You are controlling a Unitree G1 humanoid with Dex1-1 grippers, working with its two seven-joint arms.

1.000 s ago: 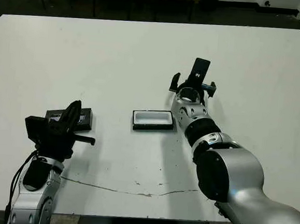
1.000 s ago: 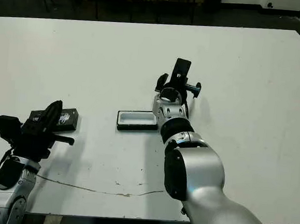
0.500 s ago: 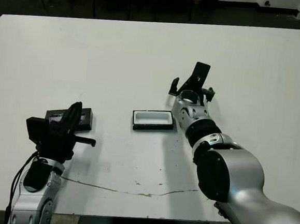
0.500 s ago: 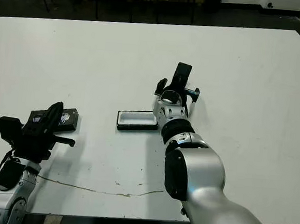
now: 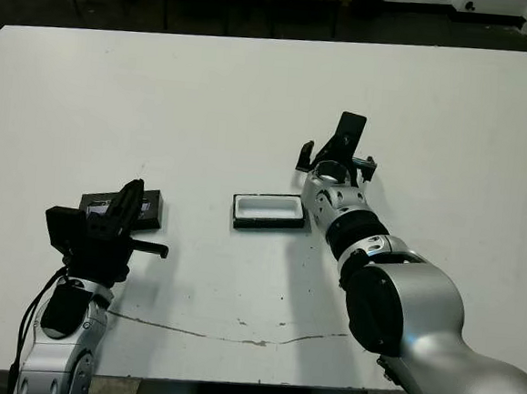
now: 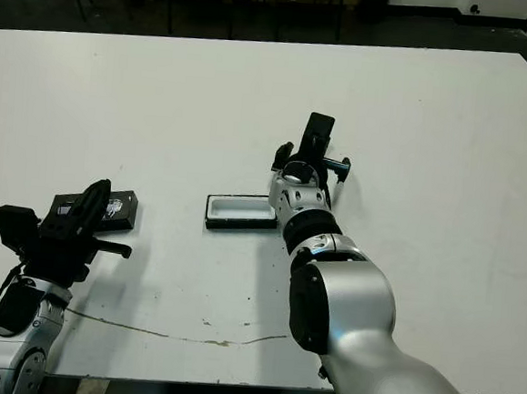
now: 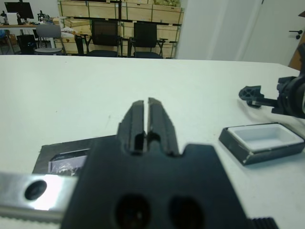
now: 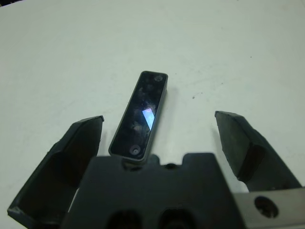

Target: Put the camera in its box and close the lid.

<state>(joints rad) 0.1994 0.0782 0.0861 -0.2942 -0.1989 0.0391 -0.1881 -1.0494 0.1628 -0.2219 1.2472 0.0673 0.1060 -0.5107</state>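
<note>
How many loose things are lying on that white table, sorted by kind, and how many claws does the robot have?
Slim glossy black slab camera: 1
Shallow black-rimmed, white-lined tray box: 1
Flat black panel lid with a silvery label: 1
Robot claws: 2, the left claw and the right claw
Total: 3 loose things, plus 2 claws

Worktop (image 5: 208, 92) bare between box (image 5: 268, 210) and lid (image 5: 124, 207); right end effector (image 5: 338, 148) crowds the box's right end, left side unobstructed.
</note>
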